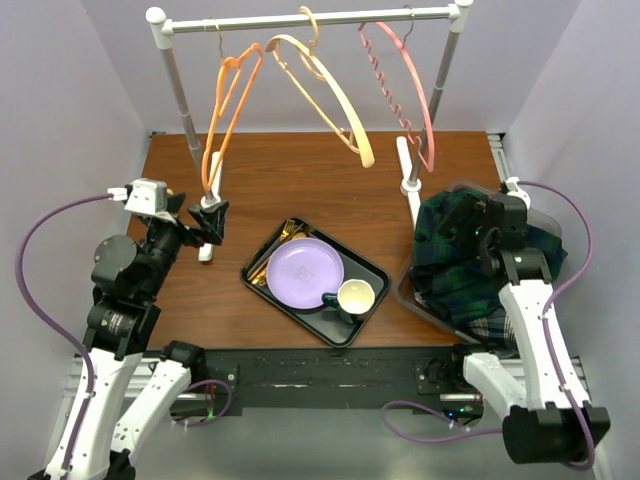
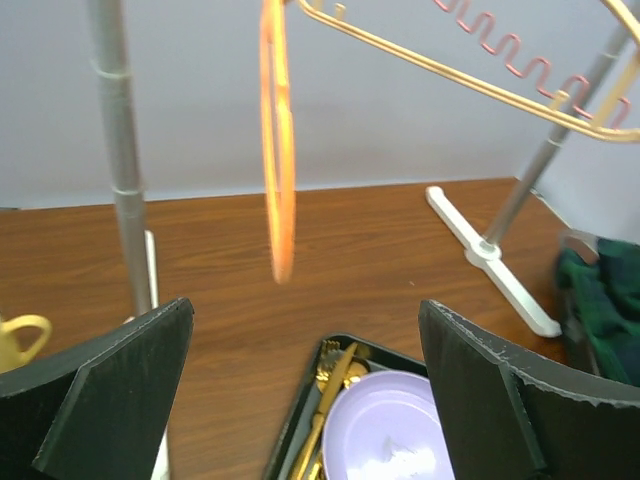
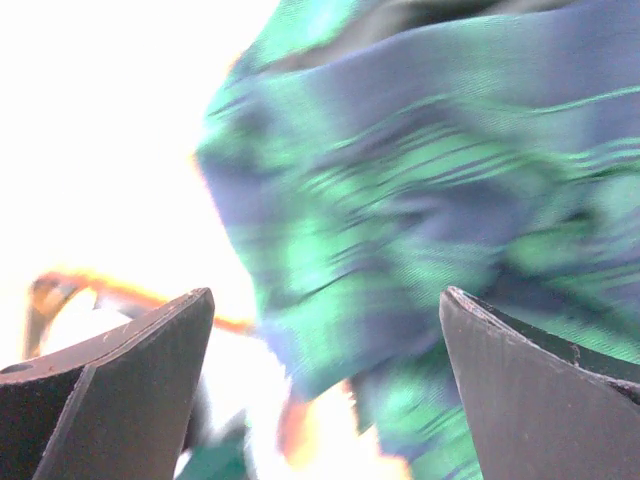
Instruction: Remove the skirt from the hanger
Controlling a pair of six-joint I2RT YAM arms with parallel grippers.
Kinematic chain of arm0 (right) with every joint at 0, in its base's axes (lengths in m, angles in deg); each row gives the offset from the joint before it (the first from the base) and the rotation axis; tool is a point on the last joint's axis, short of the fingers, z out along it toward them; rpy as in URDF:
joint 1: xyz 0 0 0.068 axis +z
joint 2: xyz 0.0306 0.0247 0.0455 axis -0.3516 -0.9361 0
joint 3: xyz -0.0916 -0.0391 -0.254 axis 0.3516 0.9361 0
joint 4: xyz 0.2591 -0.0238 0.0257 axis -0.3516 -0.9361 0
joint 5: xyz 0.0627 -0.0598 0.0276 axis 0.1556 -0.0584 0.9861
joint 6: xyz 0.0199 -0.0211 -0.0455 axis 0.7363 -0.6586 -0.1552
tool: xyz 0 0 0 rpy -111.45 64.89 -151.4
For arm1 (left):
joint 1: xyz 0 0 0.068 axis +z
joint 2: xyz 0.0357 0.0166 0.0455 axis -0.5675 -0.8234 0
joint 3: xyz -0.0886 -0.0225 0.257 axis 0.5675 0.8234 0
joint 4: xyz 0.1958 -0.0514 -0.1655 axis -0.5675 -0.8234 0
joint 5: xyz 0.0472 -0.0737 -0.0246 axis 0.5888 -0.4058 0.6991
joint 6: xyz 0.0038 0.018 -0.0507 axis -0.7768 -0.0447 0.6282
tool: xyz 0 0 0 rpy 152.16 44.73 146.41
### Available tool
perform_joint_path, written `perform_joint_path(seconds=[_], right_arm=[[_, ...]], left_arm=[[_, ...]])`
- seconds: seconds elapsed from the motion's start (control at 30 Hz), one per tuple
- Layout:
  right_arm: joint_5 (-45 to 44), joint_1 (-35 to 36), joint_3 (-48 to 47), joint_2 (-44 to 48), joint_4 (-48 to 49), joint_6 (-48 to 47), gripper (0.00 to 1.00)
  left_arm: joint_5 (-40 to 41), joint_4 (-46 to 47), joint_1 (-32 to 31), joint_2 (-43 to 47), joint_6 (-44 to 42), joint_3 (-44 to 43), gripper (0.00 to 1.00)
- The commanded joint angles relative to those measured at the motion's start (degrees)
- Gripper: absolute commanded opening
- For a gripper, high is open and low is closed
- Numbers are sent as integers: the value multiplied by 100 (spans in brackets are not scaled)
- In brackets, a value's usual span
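The right pincer (image 3: 325, 300) stands wide open, its two fingers spread with nothing clamped between them. In the wrist view the green-and-blue plaid skirt (image 3: 420, 200) fills the space just beyond the tips, blurred. That suggests the pincer sits this low and this close in order to let the cloth go, not to take it. From above, the skirt lies heaped in a grey bin (image 1: 550, 215) at about 3 o'clock on the table, directly under the pincer. It is clear of all three hangers on the rail (image 1: 310, 18) at 12 o'clock, so the removal looks done or nearly so. The left pincer (image 1: 210, 215) at 9 o'clock is also open and empty. It is raised beside the foot of the orange hanger (image 1: 225, 110), probably to keep that hanger steady or simply out of the way. The pink hanger (image 1: 405, 90) hangs bare nearest the bin, at roughly 1 o'clock.
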Motion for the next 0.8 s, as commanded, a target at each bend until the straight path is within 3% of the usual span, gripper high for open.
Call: perform_joint_path(seconds=[0.0,0.1,0.23,0.37,0.77], right_arm=[[1073,333,-692,560,-601,36,99],[1944,359,-806,1061,-548,-236,99],[2077,359,-1404,1212,-1293,-675,99],[2885,500,-1291,1432,-1164,-677,99],[2886,561,-1888,1626,-1392,-624,99]], left_arm=[[-871,-291,-22,190,313,-196,100],[-1178,-300,-22,392,533,-91,100],[-1618,-291,-22,691,752,111,100],[-1882,-230,-22,858,902,252,100],[-1988,-185,-22,973,973,287,100]])
